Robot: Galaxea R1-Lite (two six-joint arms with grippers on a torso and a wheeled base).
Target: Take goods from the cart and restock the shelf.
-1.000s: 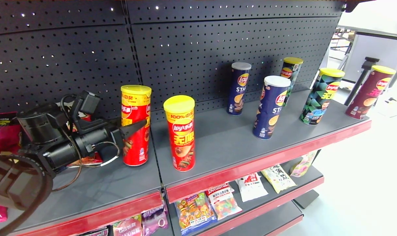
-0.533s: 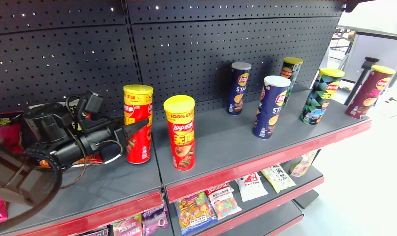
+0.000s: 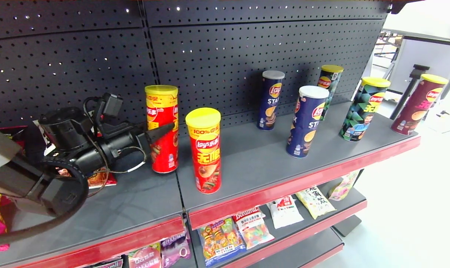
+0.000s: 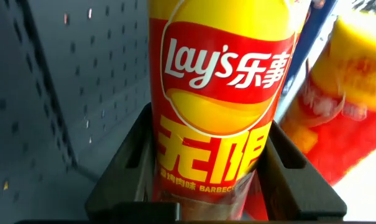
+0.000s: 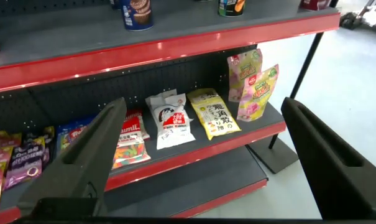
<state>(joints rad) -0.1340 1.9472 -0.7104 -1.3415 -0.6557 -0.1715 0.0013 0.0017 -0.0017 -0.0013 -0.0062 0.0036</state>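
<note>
- the left gripper (image 3: 166,131) is closed around a red barbecue chip can (image 3: 161,111) at about mid-height; in the left wrist view the can (image 4: 222,93) stands between the two black fingers (image 4: 128,171), pressed on both sides.
- that can is upright at the left part of the top shelf board (image 3: 254,160), close to the black pegboard back panel (image 3: 210,48). i cannot tell whether its base touches the board.
- just in front of it and to its right stands a second red can with a yellow lid (image 3: 208,149), upright and apart from the gripper; the left wrist view shows it beside the held can (image 4: 355,81).
- further right on the same board: two dark blue cans (image 3: 270,100) (image 3: 307,123), two green patterned cans with yellow lids (image 3: 329,87) (image 3: 364,109), and a maroon can (image 3: 418,104) at the far end, all upright.
- the right gripper (image 5: 203,124) has its jaws spread wide with nothing between them, facing the lower shelf (image 5: 194,158).
- on that lower shelf lie a white snack bag (image 5: 169,121), a yellow bag (image 5: 215,112) and pink and green bags (image 5: 250,87) leaning at the back.
- flat red packets (image 3: 98,178) lie on the top board under the left arm.
</note>
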